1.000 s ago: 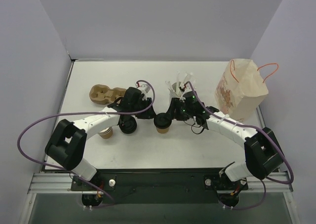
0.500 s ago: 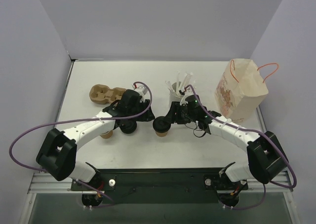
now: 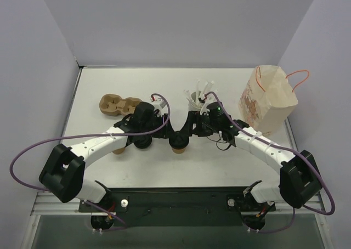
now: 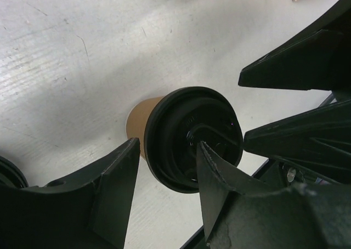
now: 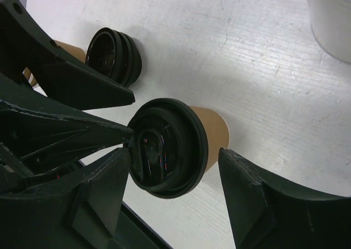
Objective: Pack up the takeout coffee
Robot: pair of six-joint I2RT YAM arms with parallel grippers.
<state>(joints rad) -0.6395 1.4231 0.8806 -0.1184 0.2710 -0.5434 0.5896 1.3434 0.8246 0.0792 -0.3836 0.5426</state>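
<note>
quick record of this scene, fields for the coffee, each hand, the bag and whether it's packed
coffee: black lid on, standing out on the table
left hand: open, both fingertips at the near edge of the lid
right hand: open, straddling the same lid from the other side
contact: cannot tell if any finger touches the cup
paper bag: upright at the far right, apart from the coffee
spare lids: black stack beside the coffee
packed: not yet

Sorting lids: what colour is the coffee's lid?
Its lid is black, clearest from the right wrist.
</note>
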